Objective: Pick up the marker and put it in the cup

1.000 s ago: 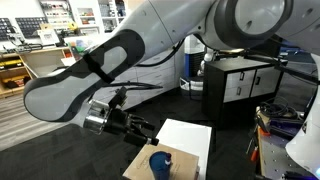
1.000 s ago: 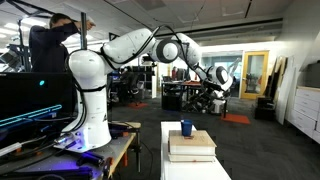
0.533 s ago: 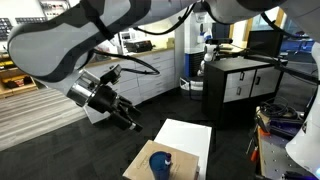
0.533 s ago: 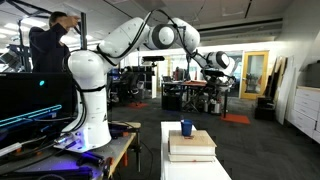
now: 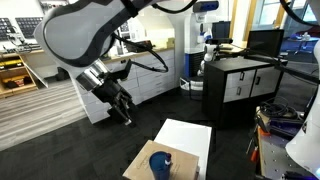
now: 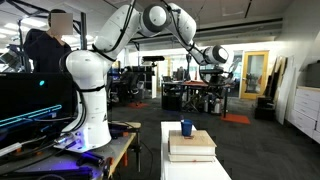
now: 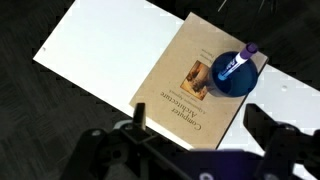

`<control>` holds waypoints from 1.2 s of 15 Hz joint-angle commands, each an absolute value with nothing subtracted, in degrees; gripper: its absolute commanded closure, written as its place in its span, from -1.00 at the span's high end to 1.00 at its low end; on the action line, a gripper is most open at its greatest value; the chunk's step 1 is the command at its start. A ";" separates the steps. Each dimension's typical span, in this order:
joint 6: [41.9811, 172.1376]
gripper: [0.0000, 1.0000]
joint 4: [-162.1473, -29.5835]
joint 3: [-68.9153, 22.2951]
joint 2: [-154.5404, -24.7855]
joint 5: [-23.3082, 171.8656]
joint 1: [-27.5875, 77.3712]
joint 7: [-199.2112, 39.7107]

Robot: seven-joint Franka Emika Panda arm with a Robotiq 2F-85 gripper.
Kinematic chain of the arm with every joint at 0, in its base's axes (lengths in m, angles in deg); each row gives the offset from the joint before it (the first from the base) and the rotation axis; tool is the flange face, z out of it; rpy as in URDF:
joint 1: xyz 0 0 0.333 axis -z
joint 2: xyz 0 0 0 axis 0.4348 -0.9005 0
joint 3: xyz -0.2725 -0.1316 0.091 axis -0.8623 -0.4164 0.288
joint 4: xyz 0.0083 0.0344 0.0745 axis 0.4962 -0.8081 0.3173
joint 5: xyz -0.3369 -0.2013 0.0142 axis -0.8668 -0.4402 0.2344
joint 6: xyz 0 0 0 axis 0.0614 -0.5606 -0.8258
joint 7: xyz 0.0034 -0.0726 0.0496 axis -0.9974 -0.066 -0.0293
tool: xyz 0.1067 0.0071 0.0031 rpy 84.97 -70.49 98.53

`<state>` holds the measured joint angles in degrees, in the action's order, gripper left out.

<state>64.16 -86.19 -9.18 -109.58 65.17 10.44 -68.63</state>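
Note:
The blue cup (image 7: 236, 78) stands on a tan book (image 7: 178, 98) in the wrist view. The marker (image 7: 232, 65) lies inside the cup, whitish body slanted, with its purple tip over the rim at the upper right. My gripper (image 7: 200, 128) is open and empty, high above the book, with its two dark fingers (image 7: 135, 125) at the bottom of the view. In an exterior view the gripper (image 5: 124, 113) hangs well above and to the left of the cup (image 5: 160, 162). The cup also shows on stacked books in an exterior view (image 6: 186, 128).
The book lies on a white table (image 7: 105, 50), also seen in both exterior views (image 5: 188, 134) (image 6: 185, 170). A black-and-white cabinet (image 5: 238, 85) stands behind. Dark carpet surrounds the table. A person (image 6: 48, 50) stands beside the robot base.
The arm has lifted up and away from the cup, and the gripper has swung upward and to the left. The cup and book have not moved.

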 commanded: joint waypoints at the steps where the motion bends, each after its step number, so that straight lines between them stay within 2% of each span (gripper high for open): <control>1: 76.35 1.00 -99.74 -10.30 -102.45 66.03 11.92 -73.41; 17: 129.66 1.00 -146.11 -17.27 -87.28 67.98 13.02 -93.35; 18: 125.40 1.00 -137.83 -16.27 -93.59 68.78 13.48 -89.92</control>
<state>125.64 -138.03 -15.86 -93.57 68.33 13.93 -90.34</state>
